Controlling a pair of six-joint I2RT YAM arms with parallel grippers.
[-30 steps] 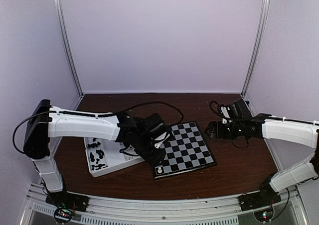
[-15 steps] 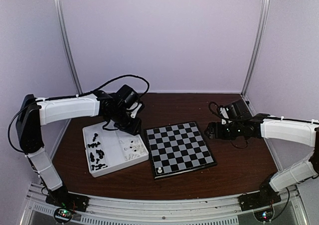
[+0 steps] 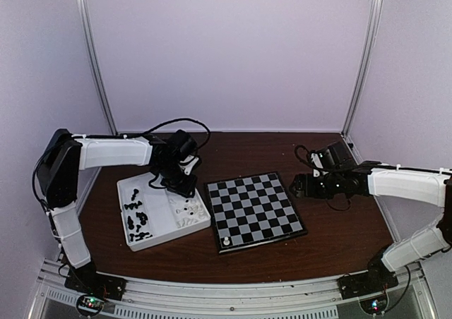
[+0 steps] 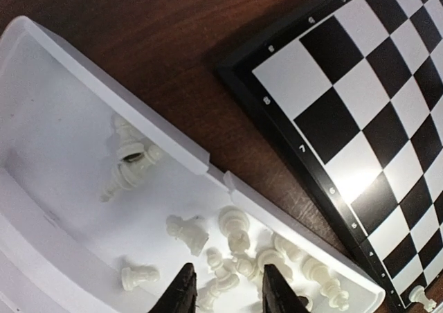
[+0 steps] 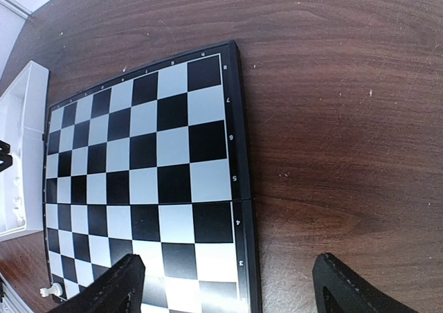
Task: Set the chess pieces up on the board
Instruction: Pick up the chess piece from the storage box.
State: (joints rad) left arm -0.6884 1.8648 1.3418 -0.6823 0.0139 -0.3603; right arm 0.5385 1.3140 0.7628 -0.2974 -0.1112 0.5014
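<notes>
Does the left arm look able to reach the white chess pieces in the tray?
Probably yes. The left gripper hangs right above the white chess pieces heaped in the open tray, jaws apart, with nothing between them and the heap. They lie crowded, so singling one out may be fiddly.

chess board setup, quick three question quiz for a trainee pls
1. True or false: exactly one cream-white piece stands on the board.
2. The left gripper hangs over: A) the board's centre; B) the loose white pieces in the tray; C) the lone piece on the board.
3. Fill in: the right gripper has its jaws ___.
Key: 1 true; 2 B; 3 open.
</notes>
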